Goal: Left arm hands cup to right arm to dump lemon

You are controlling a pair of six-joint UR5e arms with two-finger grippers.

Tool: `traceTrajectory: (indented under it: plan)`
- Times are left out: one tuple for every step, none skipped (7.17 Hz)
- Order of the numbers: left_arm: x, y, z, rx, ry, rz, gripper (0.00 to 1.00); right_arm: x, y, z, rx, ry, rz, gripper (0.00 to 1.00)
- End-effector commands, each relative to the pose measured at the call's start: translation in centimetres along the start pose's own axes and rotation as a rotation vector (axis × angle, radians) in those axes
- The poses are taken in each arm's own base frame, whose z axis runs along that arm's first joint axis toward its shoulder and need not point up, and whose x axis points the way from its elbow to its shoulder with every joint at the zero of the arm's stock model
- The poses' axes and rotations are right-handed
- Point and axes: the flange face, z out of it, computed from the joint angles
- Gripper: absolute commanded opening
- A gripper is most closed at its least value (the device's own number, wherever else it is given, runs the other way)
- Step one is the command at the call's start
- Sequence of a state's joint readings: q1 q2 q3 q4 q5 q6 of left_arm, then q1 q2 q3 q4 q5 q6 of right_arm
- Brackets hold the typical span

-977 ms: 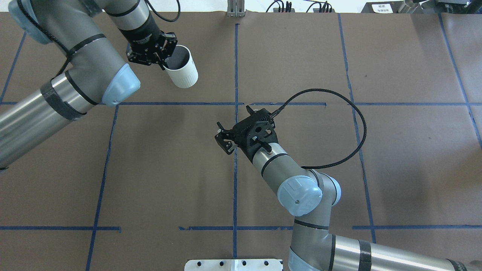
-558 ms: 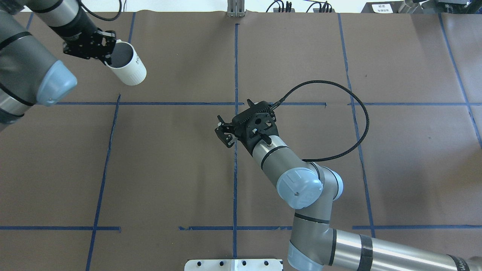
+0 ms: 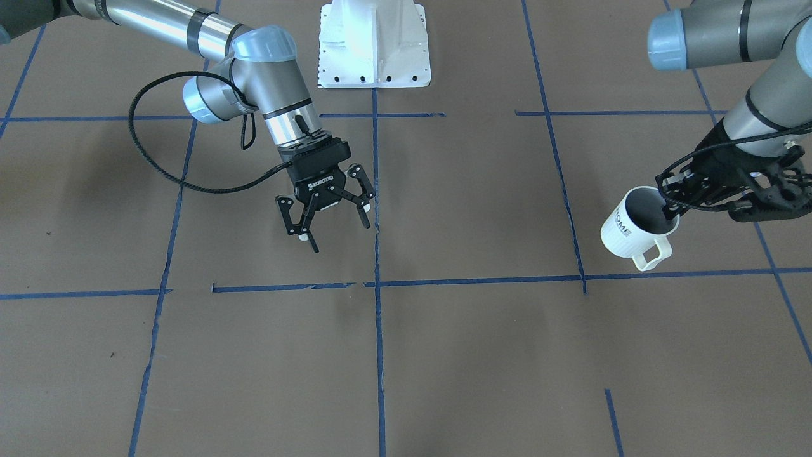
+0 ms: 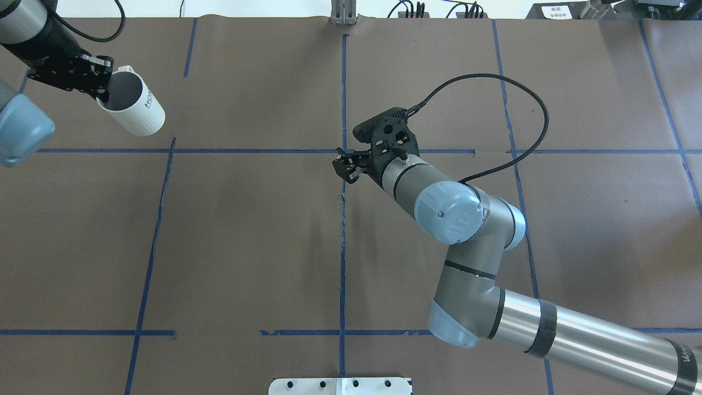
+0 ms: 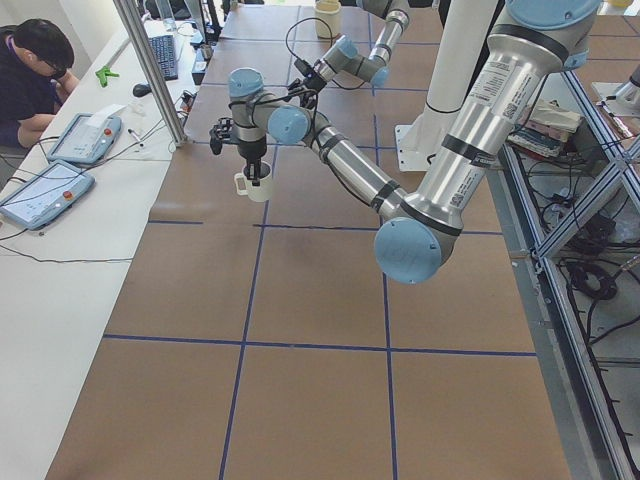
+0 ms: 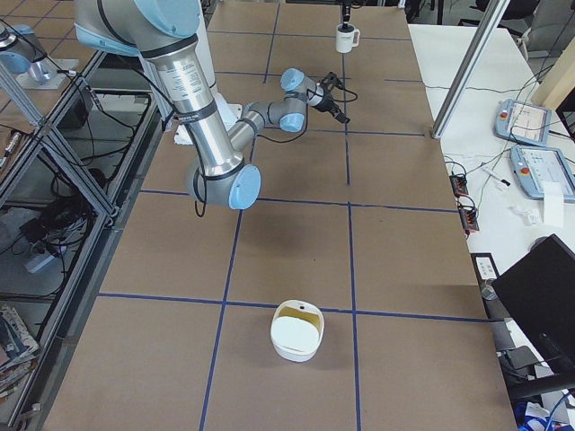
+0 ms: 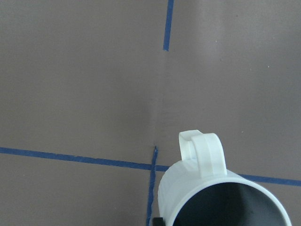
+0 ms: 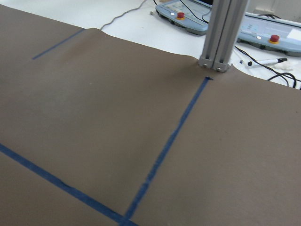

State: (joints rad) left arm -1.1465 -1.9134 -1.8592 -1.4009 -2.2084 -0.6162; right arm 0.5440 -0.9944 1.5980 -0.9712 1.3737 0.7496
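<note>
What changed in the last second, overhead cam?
The left gripper swung the cup toward the overhead view's left edge, away from the right gripper, which shifted forward to the cross tape line. Unchanged: left stays shut on the cup's rim, right open and empty.

cup [image 3: 622,238]: white (grey inside, dark lettering) | table [image 4: 247,247]: brown | tape grid [image 4: 342,274]: blue | right arm [image 4: 466,280]: silver-grey, pale-blue caps

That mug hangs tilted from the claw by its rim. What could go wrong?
The left claw pinches only the rim of the cup, which is tilted, so it might slip or swing. The lemon is not visible; if inside, the tilt could spill it early. The open right claw is far off, so the carry is long.
</note>
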Motion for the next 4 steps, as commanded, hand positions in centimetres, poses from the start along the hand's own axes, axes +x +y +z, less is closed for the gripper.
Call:
traceTrajectory:
  plan:
    - [-5.3, 1.9, 0.5, -0.013, -0.026, 0.019, 0.00, 10.3, -4.7, -0.7, -0.250, 0.003, 0.093, 0.99]
    - [-7.5, 3.7, 1.2, -0.023, -0.034, 0.048, 0.00, 17.5, -5.3, -1.9, -0.365, -0.021, 0.160, 0.99]
    - [-9.2, 5.2, 1.9, -0.041, -0.044, 0.086, 0.00, 23.3, -4.9, -3.4, -0.411, -0.044, 0.148, 0.99]
    - [-11.7, 7.0, 3.5, -0.049, -0.047, 0.091, 0.00, 28.8, -3.5, -4.7, -0.430, -0.020, 0.119, 0.99]
